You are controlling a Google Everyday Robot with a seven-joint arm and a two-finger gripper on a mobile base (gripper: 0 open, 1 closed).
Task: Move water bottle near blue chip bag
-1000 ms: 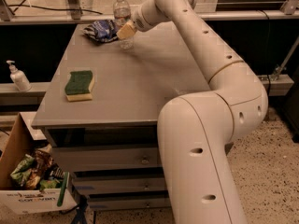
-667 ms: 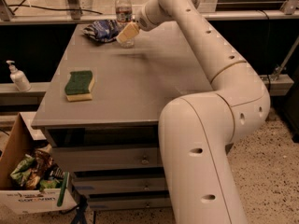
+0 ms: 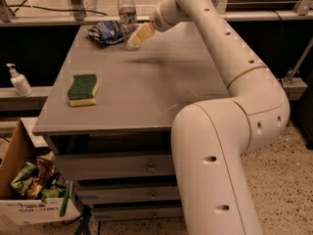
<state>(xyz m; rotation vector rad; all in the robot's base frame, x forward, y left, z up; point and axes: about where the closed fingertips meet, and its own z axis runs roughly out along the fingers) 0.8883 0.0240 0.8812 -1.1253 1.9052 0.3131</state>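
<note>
Camera view: water bottle [image 3: 127, 9] stands just behind the claw [image 3: 138, 35], beside blue chip bag [image 3: 105, 32]; claw's grip unclear.

High view, tool [image 3: 133, 41] above far table [image 3: 161, 94]

Green sponge [image 3: 83, 88], pump bottle [image 3: 19, 82], cardboard box [image 3: 30, 212]

Warm, yellowish light falls from above, leaving the grey worktop [image 3: 146, 92] evenly mid-bright. The gripper [image 3: 136, 37] hangs over the far edge, just right of the water bottle [image 3: 127, 8], and throws a soft, diffuse shadow [image 3: 151, 61] on the surface in front of it. The cream arm [image 3: 254, 82] is the brightest area. The drawers [image 3: 112, 165] under the front edge sit in gloom.
</note>
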